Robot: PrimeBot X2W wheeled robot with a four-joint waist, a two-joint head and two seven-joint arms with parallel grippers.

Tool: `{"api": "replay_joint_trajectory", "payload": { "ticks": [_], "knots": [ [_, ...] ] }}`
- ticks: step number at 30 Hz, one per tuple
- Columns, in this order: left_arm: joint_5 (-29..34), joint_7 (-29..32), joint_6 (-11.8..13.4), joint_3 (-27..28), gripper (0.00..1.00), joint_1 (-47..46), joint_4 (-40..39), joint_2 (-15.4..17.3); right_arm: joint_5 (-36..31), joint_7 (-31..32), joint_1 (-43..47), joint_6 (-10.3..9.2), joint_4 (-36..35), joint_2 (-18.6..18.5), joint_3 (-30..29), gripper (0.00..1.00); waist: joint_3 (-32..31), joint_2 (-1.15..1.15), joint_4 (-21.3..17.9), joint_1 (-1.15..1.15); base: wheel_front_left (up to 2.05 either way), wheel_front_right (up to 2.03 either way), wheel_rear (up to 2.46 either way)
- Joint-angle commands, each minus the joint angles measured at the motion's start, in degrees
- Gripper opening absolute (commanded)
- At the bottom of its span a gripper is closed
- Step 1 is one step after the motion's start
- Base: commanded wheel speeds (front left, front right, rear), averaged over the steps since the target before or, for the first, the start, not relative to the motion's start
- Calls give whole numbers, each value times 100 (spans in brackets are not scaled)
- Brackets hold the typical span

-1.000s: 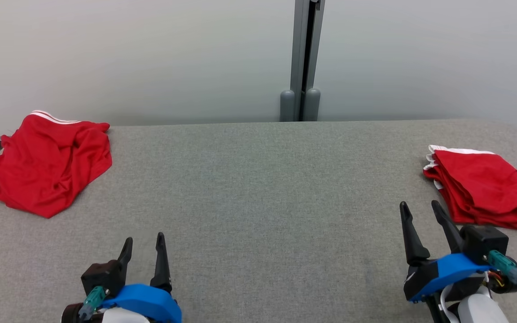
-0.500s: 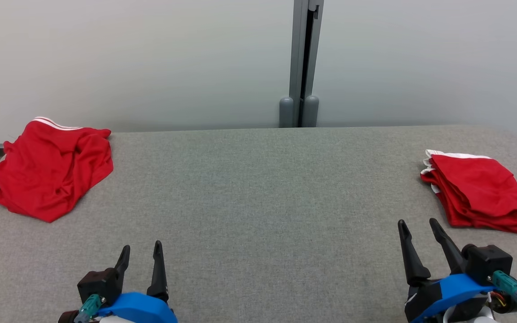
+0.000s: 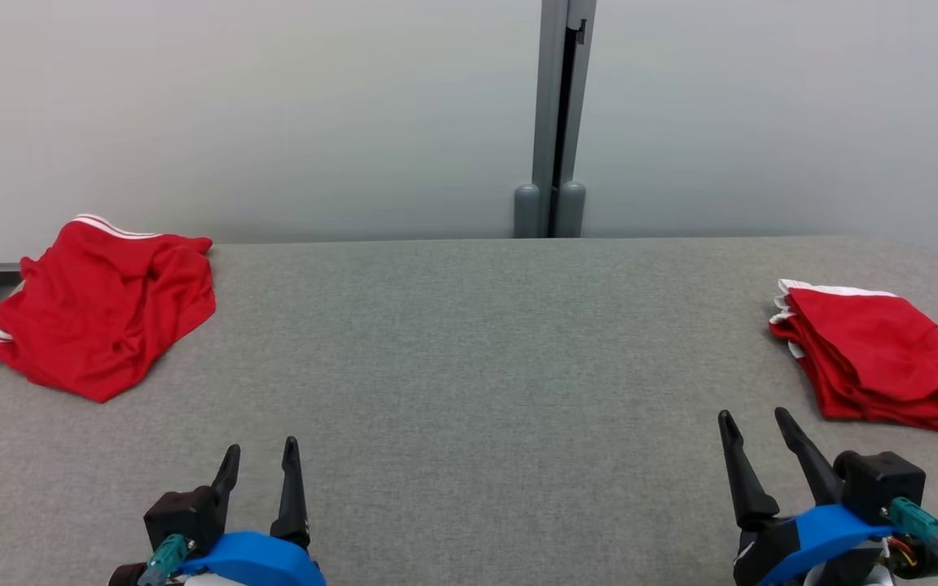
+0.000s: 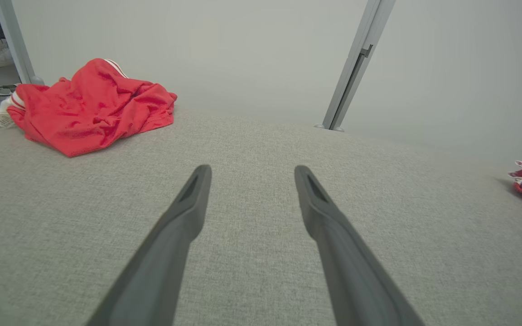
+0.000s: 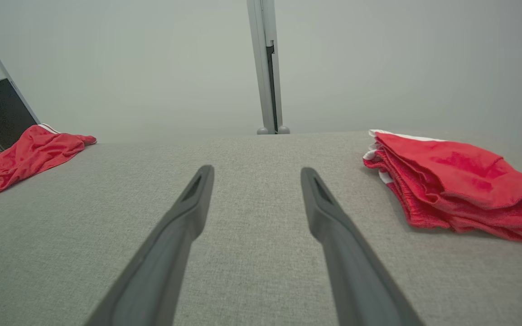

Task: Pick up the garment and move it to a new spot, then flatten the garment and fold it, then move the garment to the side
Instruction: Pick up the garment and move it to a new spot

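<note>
Prob a fresh round: folded red stack (image 3: 876,358) is already parked far right on the grey table (image 3: 469,366), crumpled red garment (image 3: 103,305) is left untouched far left, w/ left gripper (image 3: 261,444) & right gripper (image 3: 754,413) spread wide, empty, so pickup/flatten/fold remain.
</note>
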Motion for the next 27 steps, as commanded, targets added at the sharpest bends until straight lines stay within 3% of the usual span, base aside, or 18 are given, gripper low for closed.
{"api": "replay_joint_trajectory", "payload": {
  "ticks": [1,6,19,22,27],
  "knots": [
    [-12,7,4,-19,100,-19,-25,39,-15,37,106,1,-43,-5,-28,100,4,0,41,0,0,0,0],
    [37,36,-3,-92,100,-125,-72,11,-47,8,112,1,-62,-6,-74,100,2,0,422,0,0,0,0],
    [49,63,56,-42,100,-206,-254,207,202,-127,-74,1,28,-11,184,100,31,0,2270,0,0,0,0],
    [16,55,96,7,100,-171,-290,244,222,-156,-128,1,99,-11,276,100,17,0,2548,0,0,0,0],
    [-32,-12,170,140,100,-120,-390,280,243,-126,-284,1,145,-13,473,100,98,0,2639,0,0,0,0]
  ]
}}
